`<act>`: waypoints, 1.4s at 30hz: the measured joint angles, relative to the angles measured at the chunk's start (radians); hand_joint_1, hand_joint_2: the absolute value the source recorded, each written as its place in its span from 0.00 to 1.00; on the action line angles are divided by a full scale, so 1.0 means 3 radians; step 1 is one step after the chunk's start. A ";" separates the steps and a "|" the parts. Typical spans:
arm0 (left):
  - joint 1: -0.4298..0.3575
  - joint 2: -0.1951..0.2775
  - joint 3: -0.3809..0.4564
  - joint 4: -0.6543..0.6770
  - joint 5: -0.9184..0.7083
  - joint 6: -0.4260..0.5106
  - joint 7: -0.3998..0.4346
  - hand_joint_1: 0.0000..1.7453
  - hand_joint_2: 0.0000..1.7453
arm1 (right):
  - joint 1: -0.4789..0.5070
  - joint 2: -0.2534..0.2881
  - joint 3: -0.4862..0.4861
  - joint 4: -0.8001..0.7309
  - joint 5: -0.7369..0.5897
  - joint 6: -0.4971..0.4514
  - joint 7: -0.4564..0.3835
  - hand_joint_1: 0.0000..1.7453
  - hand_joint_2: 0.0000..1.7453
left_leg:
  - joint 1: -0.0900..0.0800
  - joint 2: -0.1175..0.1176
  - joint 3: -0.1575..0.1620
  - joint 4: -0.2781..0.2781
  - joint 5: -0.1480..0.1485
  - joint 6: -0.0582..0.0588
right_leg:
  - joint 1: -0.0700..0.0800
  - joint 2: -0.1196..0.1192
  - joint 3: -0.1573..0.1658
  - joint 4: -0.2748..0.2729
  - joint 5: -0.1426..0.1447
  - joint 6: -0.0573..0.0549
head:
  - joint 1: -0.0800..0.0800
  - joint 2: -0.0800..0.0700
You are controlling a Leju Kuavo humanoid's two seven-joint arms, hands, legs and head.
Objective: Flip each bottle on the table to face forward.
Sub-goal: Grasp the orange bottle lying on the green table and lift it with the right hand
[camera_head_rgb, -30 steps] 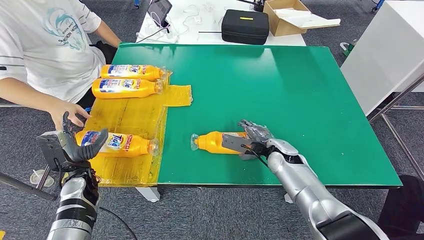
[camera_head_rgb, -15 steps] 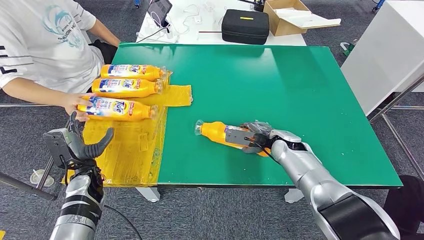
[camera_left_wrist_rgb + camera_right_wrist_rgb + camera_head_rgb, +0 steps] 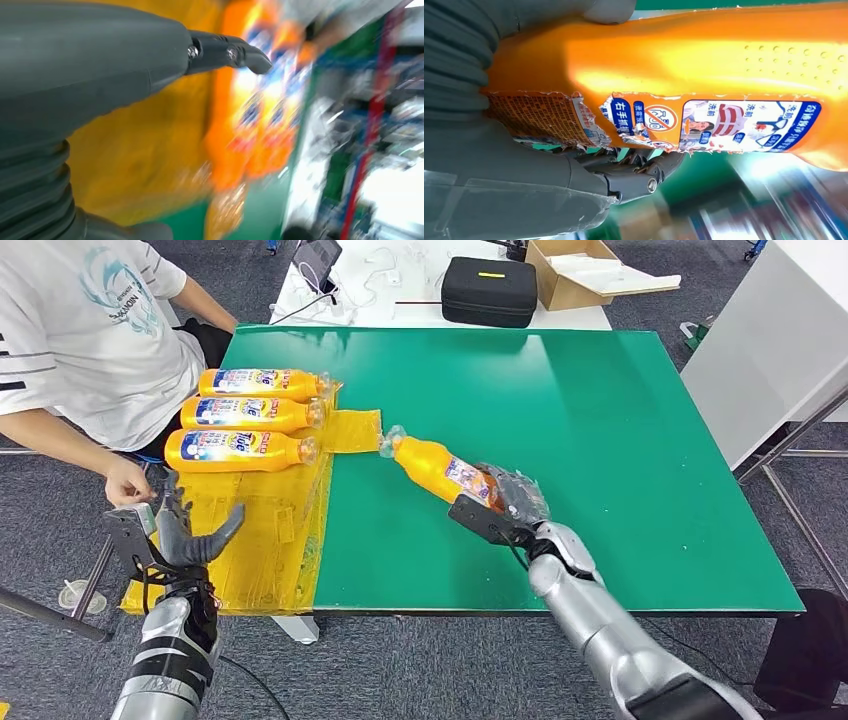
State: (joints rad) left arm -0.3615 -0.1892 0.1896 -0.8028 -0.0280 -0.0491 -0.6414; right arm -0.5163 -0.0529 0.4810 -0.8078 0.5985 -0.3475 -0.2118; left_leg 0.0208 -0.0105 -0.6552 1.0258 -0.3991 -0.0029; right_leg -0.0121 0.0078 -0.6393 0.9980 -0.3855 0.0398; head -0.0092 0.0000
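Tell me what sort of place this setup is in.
Probably a robotics lab or test room, not a home. A green work table stands on grey carpet, a white bench behind it carries a black case, cables and an open cardboard box, and a seated person lines up orange bottles.

This looks like a robotics lab or test room. A green table (image 3: pixel 600 390) stands on grey carpet (image 3: pixel 420 660). At the upper middle, a white desk (image 3: pixel 400 310) carries cables (image 3: pixel 385 280), a black case (image 3: pixel 490 292) and an open cardboard box (image 3: pixel 575 275). A person (image 3: pixel 80 330) sits at the upper left.
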 joint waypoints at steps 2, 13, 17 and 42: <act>0.0088 -0.0044 -0.0092 -0.0084 0.0119 -0.0299 0.0180 0.00 1.00 | 0.0272 0.0121 -0.0193 -0.0385 -0.0027 -0.0431 -0.0261 1.00 1.00 | 0.0001 -0.0003 -0.0004 0.0000 -0.0002 -0.0003 | 0.0002 -0.0002 -0.0005 0.0000 -0.0003 -0.0002 | 0.0000 0.0000; 0.0413 -0.0108 -0.0788 -0.0592 0.0758 -0.1032 0.0609 0.00 1.00 | 0.1074 0.0494 -0.0878 -0.1439 -0.0169 -0.0964 -0.1001 1.00 1.00 | -0.0002 -0.0010 -0.0018 -0.0001 -0.0009 -0.0004 | -0.0003 -0.0005 -0.0018 -0.0001 -0.0006 -0.0006 | 0.0002 0.0000; 0.0434 -0.0107 -0.0867 -0.0636 0.0861 -0.1130 0.0648 0.00 1.00 | 0.1115 0.0529 -0.0937 -0.1508 -0.0174 -0.0971 -0.1058 1.00 1.00 | 0.0000 -0.0010 -0.0017 -0.0001 -0.0006 -0.0003 | -0.0002 -0.0005 -0.0017 0.0000 -0.0005 -0.0006 | 0.0001 0.0000; 0.0444 0.0039 -0.1724 -0.0652 0.1462 -0.1657 0.0733 0.00 1.00 | 0.0815 0.1181 -0.0187 0.0077 0.0029 -0.0528 -0.1345 1.00 1.00 | 0.0001 -0.0001 -0.0020 -0.0001 -0.0006 -0.0005 | 0.0001 -0.0005 -0.0020 0.0000 -0.0006 -0.0007 | 0.0002 0.0000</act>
State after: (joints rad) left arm -0.2284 -0.1776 -0.3277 -0.9983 0.4105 -0.5462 -0.4215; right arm -0.2717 0.3015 0.4250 -0.7849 0.6071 -0.5059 -0.6153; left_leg 0.0212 -0.0110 -0.6611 1.0254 -0.4010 -0.0045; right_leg -0.0117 0.0064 -0.6452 0.9980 -0.3874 0.0377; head -0.0088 0.0001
